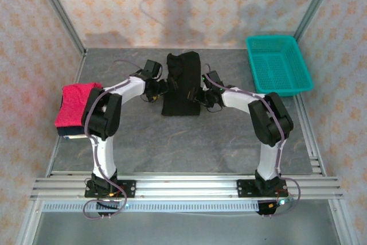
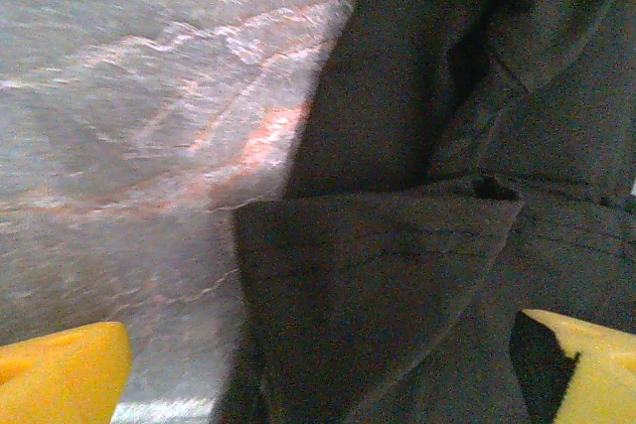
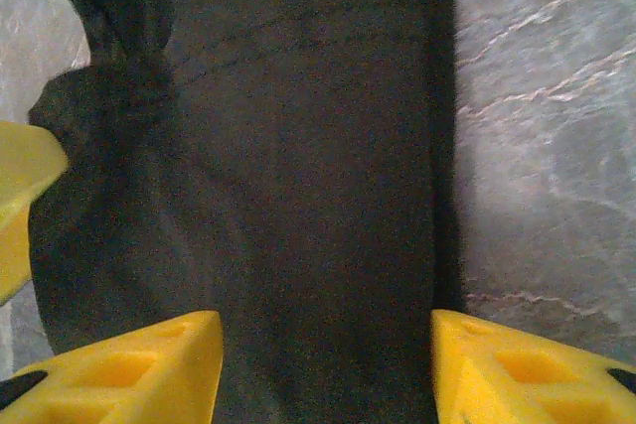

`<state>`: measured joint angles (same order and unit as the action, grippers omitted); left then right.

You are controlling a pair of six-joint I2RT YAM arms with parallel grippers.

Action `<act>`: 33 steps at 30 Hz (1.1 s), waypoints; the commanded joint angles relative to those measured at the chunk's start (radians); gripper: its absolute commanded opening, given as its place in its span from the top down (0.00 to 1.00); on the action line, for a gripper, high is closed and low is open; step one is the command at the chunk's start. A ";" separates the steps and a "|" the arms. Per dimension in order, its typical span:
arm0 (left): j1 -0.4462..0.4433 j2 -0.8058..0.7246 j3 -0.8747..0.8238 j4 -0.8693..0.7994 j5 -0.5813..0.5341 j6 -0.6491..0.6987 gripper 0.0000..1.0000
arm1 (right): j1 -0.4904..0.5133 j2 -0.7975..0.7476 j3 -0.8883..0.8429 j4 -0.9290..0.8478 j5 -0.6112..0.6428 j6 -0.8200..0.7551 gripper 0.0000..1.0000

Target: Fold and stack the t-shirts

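A black t-shirt (image 1: 182, 84) lies folded into a narrow strip at the table's middle back. My left gripper (image 1: 162, 87) hovers at its left edge, wide open, its yellow fingertips (image 2: 62, 374) straddling the shirt's folded hem (image 2: 397, 275) and bare table. From the right, my right gripper (image 1: 199, 94) is over the same shirt. Its jaws stand apart with flat black cloth (image 3: 318, 196) between the fingertips (image 3: 149, 369), gripping nothing. A crimson-pink t-shirt (image 1: 75, 102) lies folded at the table's left edge, with a dark layer showing under it.
A teal mesh basket (image 1: 278, 64) stands at the back right. Bare grey table (image 1: 189, 142) stretches in front of the black shirt. Patterned walls close in the left, right and back. A yellow finger of the left gripper (image 3: 22, 196) shows in the right wrist view.
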<state>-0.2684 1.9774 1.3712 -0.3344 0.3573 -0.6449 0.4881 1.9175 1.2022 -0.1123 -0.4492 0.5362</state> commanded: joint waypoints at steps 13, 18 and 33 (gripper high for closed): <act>-0.065 -0.214 -0.360 0.175 0.051 -0.070 0.20 | 0.024 0.025 -0.040 -0.091 -0.009 -0.013 0.68; -0.084 -0.229 -0.378 0.142 0.017 -0.063 0.47 | 0.029 0.023 -0.055 -0.092 -0.009 -0.009 0.71; -0.133 -0.282 -0.480 0.149 0.003 -0.124 0.91 | 0.030 -0.024 -0.122 -0.088 -0.019 -0.005 0.83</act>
<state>-0.3931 1.7428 0.9264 -0.1764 0.3817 -0.7475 0.5117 1.9186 1.1286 -0.1524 -0.4763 0.5377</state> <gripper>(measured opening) 0.095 0.176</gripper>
